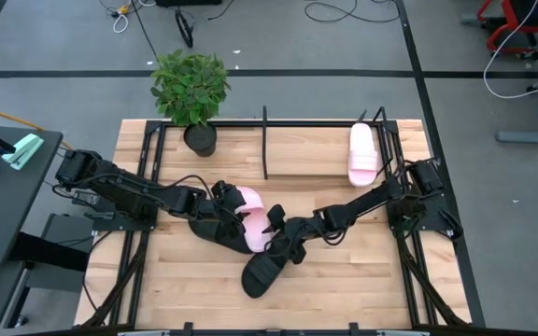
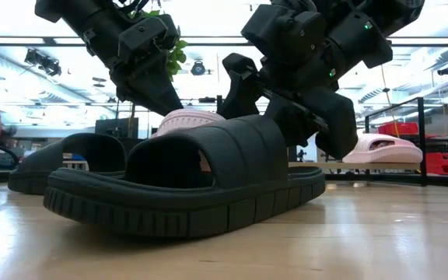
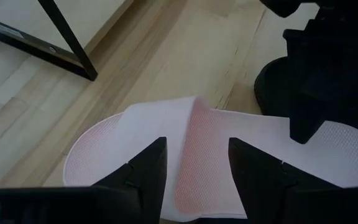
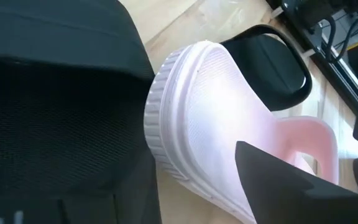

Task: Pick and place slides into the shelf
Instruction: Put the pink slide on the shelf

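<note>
Pink slide [image 3: 191, 155] sits between our left gripper's [image 3: 197, 163] spread fingers; close squarely on the strap. Our right gripper [image 1: 283, 238], wide, hovers at the pink slide's heel.

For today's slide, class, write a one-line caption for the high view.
Both claws, left and right, meet over a pink slide mid-table, black slide nearby.

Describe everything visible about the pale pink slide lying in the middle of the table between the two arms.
The pink slide is a pale, foam-like sandal with a wide strap, a finely textured footbed and a ribbed sole edge. It lies mid-table, wedged among the two black slides. The left gripper straddles its strap with fingers on either side, apparently not clamped. The right gripper sits just beside it.
</note>
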